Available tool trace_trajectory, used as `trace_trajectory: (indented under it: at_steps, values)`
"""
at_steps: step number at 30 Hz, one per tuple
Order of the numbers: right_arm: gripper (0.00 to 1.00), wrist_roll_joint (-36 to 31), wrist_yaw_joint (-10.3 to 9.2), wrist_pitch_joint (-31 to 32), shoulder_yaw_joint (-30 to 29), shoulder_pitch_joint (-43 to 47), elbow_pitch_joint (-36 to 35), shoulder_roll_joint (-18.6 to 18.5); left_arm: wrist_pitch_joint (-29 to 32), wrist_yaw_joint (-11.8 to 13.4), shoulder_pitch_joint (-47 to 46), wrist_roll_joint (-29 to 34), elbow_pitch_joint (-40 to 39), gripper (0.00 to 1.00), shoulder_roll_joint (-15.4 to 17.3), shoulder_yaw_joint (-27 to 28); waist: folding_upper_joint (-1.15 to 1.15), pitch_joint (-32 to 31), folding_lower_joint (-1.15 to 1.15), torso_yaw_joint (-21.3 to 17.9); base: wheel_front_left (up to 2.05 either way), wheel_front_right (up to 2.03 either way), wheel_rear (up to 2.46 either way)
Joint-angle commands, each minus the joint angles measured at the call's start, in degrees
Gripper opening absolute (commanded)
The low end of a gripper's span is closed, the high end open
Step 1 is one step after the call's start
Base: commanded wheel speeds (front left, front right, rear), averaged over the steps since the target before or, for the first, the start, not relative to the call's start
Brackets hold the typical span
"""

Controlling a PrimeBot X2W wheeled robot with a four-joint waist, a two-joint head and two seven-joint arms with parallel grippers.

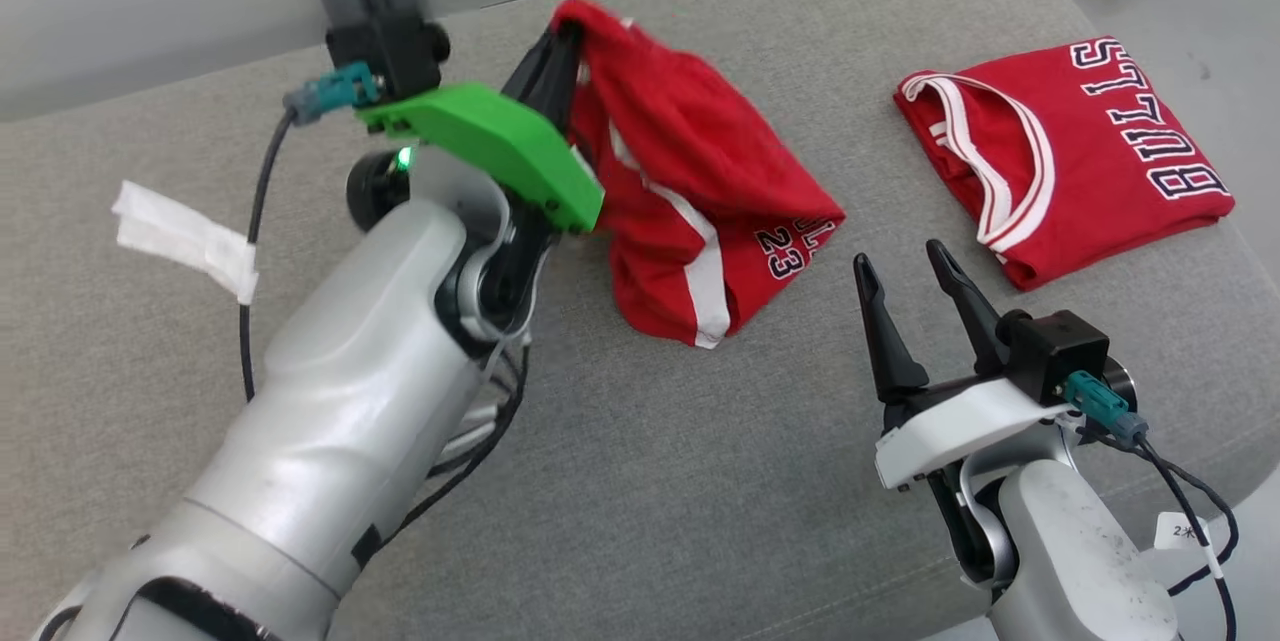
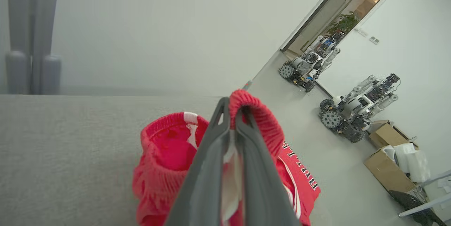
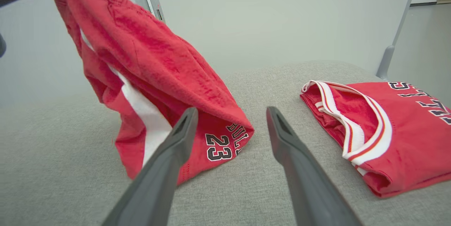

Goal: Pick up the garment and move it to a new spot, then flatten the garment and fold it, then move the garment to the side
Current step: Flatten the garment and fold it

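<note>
The garment (image 1: 690,181) is a pair of red shorts with a white side stripe and the number 23. My left gripper (image 1: 560,46) is shut on its elastic waistband and holds that end up, while the leg ends rest on the grey cushion (image 1: 300,101). In the left wrist view the waistband (image 2: 253,113) loops over my closed fingertips. From the right wrist the shorts (image 3: 158,78) hang slanted at the left. My right gripper (image 1: 905,271) stands open near the front, just right of the shorts' lower hem, with nothing between its fingers.
A folded red Bulls jersey (image 1: 1070,151) lies on the cushion at the right, also seen as the jersey (image 3: 380,127) in the right wrist view. White tape (image 1: 185,236) sticks to the black cable at the left. Other robots (image 2: 352,109) and cardboard boxes (image 2: 387,162) stand on the floor beyond.
</note>
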Motion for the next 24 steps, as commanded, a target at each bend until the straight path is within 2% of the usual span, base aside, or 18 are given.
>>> trace_trajectory:
  at_steps: [1,5,11,19,24]
  values:
    - [1.00,0.2,-0.09,-0.1,-0.1,0.9,0.0,-0.1,0.5,0.7,1.6,1.7,1.6,0.00,1.7,-1.2,0.00,-0.8,0.00,1.7,0.00,0.00,0.00]
    - [1.00,0.4,-0.09,0.0,0.1,0.8,0.2,-0.2,2.8,1.0,6.0,3.2,5.4,0.00,4.4,-4.7,0.00,-1.3,0.00,3.8,0.00,0.00,0.00]
    - [1.00,0.2,-0.09,0.3,-0.3,1.3,0.1,-0.5,4.4,0.0,12.4,1.5,5.3,0.00,7.5,-5.3,0.00,-2.2,0.00,7.5,0.00,0.00,0.00]
    - [1.00,-0.3,-0.09,1.4,-0.6,2.2,-1.0,-0.7,7.2,0.0,22.6,-2.7,0.1,0.00,10.7,-5.1,0.00,-3.4,0.00,11.2,0.00,0.00,0.00]
    - [1.00,-0.5,-0.09,2.0,-0.3,2.8,-1.6,-0.8,5.3,1.5,28.1,-5.4,-3.8,0.00,12.4,-3.1,0.00,-4.0,0.00,12.3,0.00,0.00,0.00]
